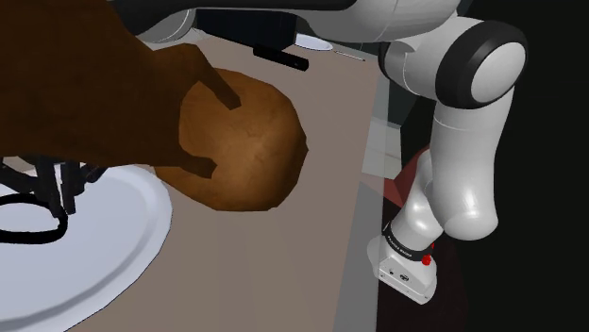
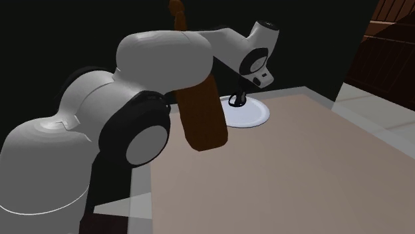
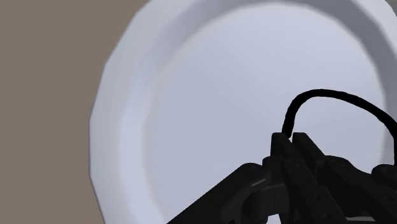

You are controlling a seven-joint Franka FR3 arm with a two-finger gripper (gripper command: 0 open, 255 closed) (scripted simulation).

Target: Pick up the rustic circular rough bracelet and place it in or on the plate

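While closed on one black bracelet [image 3: 321,92], the hand [image 3: 292,143] hangs over one white plate [image 3: 210,83].

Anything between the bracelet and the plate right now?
Nothing visible does. The end effector clasps the black bracelet right above the white plate, with no object between them in the wrist view.

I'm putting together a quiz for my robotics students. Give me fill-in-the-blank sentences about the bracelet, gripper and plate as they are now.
1. The thin bracelet is drawn ___ in colour.
2. The gripper has its fingers ___ on it.
3. Both are over the round plate, which is ___.
4. The tall object near the plate is ___.
Missing words: black; shut; white; brown.
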